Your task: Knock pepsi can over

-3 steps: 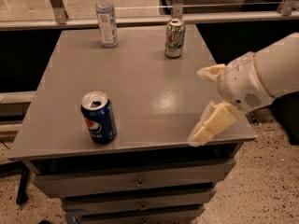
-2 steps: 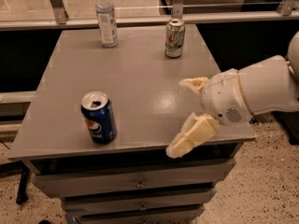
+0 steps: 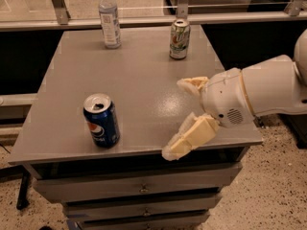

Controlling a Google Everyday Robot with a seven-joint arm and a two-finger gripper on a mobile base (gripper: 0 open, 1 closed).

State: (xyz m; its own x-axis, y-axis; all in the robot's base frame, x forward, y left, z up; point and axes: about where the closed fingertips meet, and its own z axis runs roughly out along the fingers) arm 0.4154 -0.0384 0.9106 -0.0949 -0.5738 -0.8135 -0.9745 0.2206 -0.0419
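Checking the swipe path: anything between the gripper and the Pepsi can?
Nothing visible. The open gripper hovers at the table's front right; only bare tabletop lies between it and the pepsi can. The other can and bottle stand far back.

The pepsi can (image 3: 101,121) stands front left on the tabletop (image 3: 139,71), pincer (image 3: 177,119) to its right at the front edge, bottle (image 3: 110,18) and second can (image 3: 179,39) behind

Office or lab floor, by the look of it: grey counter (image 3: 144,66) over drawers (image 3: 144,188), speckled floor (image 3: 283,186), glass partition (image 3: 139,1) behind. Gripper (image 3: 175,119) hovers at the counter's front right, fingers spread.
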